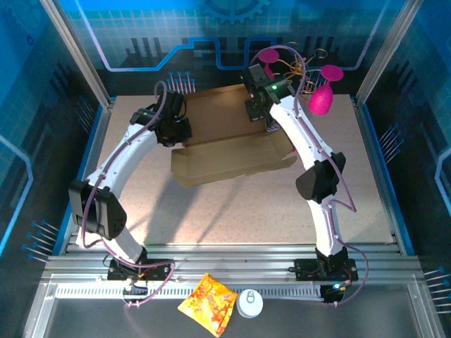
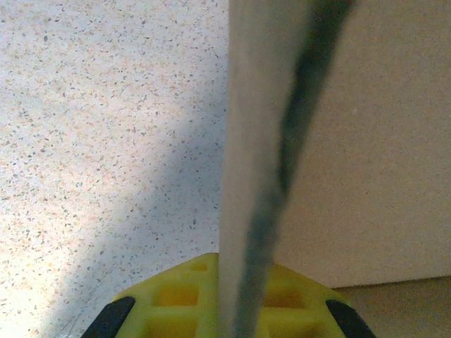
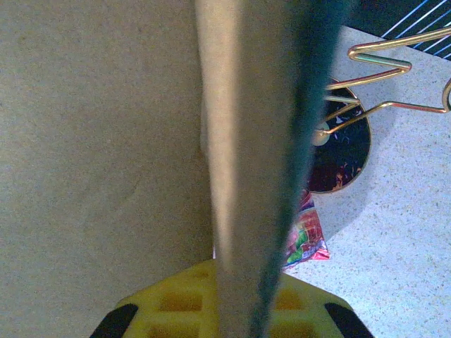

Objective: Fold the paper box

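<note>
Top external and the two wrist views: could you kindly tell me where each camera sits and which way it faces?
Top external: above and behind the arms, looking down on the table, box, both arms, left hand, right hand.
Left wrist: on the left arm, looking along a box wall edge-on; yellow hand base at bottom.
Right wrist: likewise on the right arm; wire stand beyond.
Shared: both wrist views show cardboard clamped in their hand.

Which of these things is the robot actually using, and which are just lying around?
In use: paper box, left hand, right hand.
Lying about: orange snack packet, white round object, pink goblets.
</note>
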### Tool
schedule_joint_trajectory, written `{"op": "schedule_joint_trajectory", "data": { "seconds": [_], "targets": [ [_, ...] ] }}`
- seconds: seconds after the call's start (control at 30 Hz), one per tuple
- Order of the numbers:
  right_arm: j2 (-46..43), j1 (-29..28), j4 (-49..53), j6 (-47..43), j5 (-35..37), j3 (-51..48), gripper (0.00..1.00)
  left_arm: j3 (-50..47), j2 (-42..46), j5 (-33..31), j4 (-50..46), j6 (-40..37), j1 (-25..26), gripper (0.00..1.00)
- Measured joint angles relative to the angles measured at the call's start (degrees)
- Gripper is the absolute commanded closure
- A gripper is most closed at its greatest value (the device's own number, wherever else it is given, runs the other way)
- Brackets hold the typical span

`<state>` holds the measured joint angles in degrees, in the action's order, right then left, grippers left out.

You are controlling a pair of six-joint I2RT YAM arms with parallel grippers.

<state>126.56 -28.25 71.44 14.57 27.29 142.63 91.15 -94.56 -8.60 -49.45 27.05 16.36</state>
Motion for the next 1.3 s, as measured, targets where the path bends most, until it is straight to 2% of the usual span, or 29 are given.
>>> {"op": "schedule_joint_trajectory", "data": {
  "seconds": [0.07,0.1,0.2,0.23,0.37,0.57,0.7,0.87,1.03,1.13,1.3],
  "targets": [
    [0.0,-0.2,0.2,0.0,-0.1,0.1,1.0,0.2,0.0,-0.3,-0.5,0.0,0.0,1.0],
    [0.0,-0.3,0.3,0.1,-0.3,0.2,0.92,0.2,0.0,-0.4,-0.8,0.0,0.0,1.0],
    [0.0,-0.2,1.1,0.8,-1.5,0.5,0.57,0.3,0.0,-0.9,-1.5,0.3,0.0,1.0],
    [0.0,0.0,1.6,0.9,-2.3,0.5,0.49,0.3,0.0,-1.1,-1.9,0.5,-0.2,1.0],
    [0.0,1.9,4.2,2.2,-6.8,3.0,0.34,0.2,0.0,-1.2,-3.2,1.8,-1.3,1.0],
    [-4.5,4.0,5.7,5.8,-14.7,4.3,0.29,-2.1,0.0,1.4,-1.9,4.1,-3.0,1.0],
    [-11.6,4.5,5.4,10.3,-17.4,-0.5,0.31,-5.4,0.0,2.0,-1.7,7.3,-5.5,1.0],
    [-24.3,7.5,0.9,18.6,-20.0,-14.4,0.29,-9.4,0.0,2.4,-1.7,11.8,-11.3,1.0],
    [-36.6,8.7,-9.7,28.3,-26.2,-34.1,0.29,-10.5,0.0,2.6,-1.4,16.2,-14.5,1.0],
    [-38.5,7.0,-15.0,34.2,-30.1,-40.9,0.28,-11.2,0.0,3.1,-1.2,18.4,-15.0,1.0],
    [-38.8,-0.4,-28.1,44.1,-33.8,-53.1,0.28,-11.7,-0.5,3.7,-1.0,20.9,-15.1,1.0]
  ]
}}
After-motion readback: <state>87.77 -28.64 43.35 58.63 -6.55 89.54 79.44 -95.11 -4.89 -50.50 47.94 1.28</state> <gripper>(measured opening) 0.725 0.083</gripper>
